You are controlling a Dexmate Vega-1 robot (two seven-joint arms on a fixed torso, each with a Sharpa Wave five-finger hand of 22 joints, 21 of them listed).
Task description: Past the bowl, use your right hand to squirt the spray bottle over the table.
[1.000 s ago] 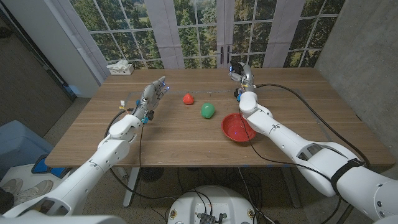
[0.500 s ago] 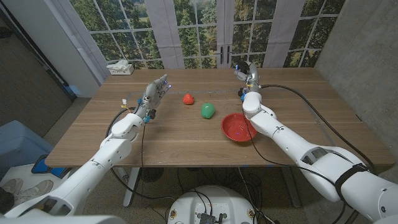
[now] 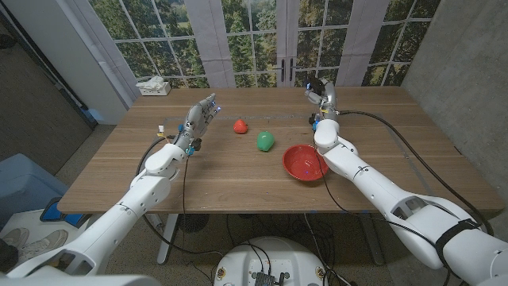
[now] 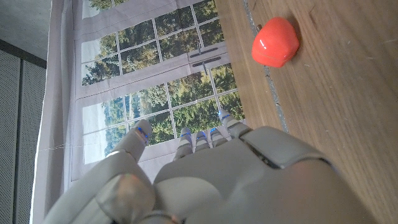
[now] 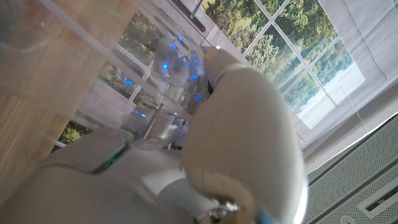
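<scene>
Right hand (image 3: 321,94) shifted rightward | spray bottle (image 5: 163,102) within fingers (image 5: 239,118)

arms: white rounded shells, black band near right elbow
cables: black, running beside each forearm
left hand (image 3: 196,121): pale grey, blue-lit fingertips
right hand (image 3: 321,94): grey-white, blue lights

Red bowl (image 3: 304,164); green ball (image 3: 265,141); clear bottle (image 5: 163,93).

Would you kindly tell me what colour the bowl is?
Red; the bowl shows best in the head view.
</scene>
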